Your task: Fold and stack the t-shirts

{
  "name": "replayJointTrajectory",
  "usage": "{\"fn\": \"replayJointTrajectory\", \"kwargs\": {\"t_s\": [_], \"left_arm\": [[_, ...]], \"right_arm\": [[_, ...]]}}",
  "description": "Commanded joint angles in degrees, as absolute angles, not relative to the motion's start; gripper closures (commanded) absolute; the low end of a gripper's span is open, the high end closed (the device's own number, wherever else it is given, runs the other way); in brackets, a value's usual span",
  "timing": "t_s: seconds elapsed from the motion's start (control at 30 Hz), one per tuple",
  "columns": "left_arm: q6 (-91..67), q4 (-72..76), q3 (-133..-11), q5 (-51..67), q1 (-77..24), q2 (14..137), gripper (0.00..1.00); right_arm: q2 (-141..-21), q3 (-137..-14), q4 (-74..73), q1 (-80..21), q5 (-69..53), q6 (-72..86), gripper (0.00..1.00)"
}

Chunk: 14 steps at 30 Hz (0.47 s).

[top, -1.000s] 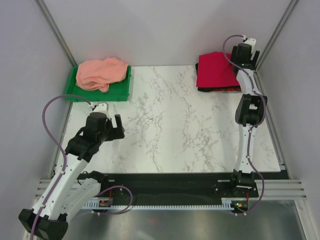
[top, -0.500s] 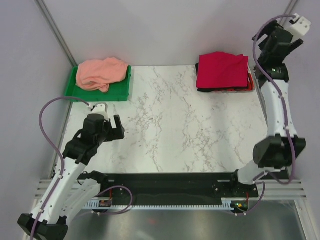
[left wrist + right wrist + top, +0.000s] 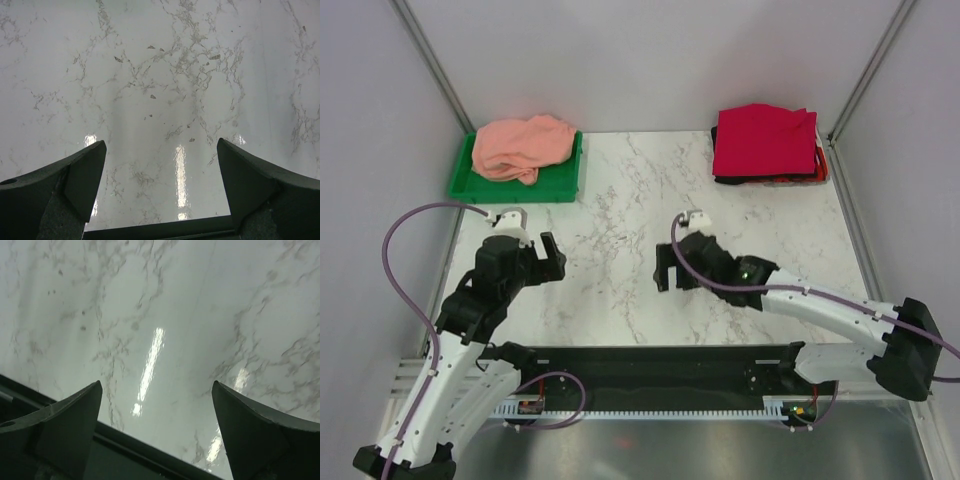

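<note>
A crumpled salmon-pink t-shirt (image 3: 520,148) lies in the green tray (image 3: 563,182) at the back left. At the back right, a folded crimson-red t-shirt (image 3: 763,140) rests on a black one (image 3: 752,180), of which only the front edge shows. My left gripper (image 3: 520,265) hangs open over the marble table (image 3: 620,210) at the near left, well in front of the tray. My right gripper (image 3: 695,268) is open above the table's middle, far from the red stack. In the wrist views, the left gripper (image 3: 160,150) and the right gripper (image 3: 156,390) hold nothing, with only marble between their fingers.
A black strip (image 3: 650,360) runs along the table's near edge and shows in both wrist views (image 3: 160,232) (image 3: 125,450). Grey walls close the left, back and right sides. A purple cable (image 3: 405,240) loops off the left arm.
My right arm has swung from the back right corner beside the red stack down to the table's middle. My left gripper has barely moved. Both grippers stayed open.
</note>
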State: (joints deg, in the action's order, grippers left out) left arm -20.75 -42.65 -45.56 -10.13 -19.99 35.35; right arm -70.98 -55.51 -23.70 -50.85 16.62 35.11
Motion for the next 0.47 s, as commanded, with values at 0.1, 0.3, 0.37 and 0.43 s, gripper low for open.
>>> {"fn": "replayJointTrajectory", "kwargs": {"t_s": [0.1,0.3,0.37,0.43], "left_arm": [[-20.57,-40.25,-46.32,-9.93,-19.86,35.25,0.0],[-20.65,-40.25,-46.23,-9.84,-19.86,35.51,0.0],[-20.65,-40.25,-46.14,-9.93,-19.86,35.42,0.0],[-20.57,-40.25,-46.23,-10.02,-19.86,35.42,0.0]], "right_arm": [[-59.69,-43.44,-25.06,-62.22,23.73,50.53,0.02],[-57.92,-41.92,-24.7,-63.28,24.17,52.29,0.02],[-58.27,-42.19,-24.44,-63.81,24.52,51.25,0.02],[-58.8,-43.06,-24.52,-64.6,26.97,50.1,0.02]]}}
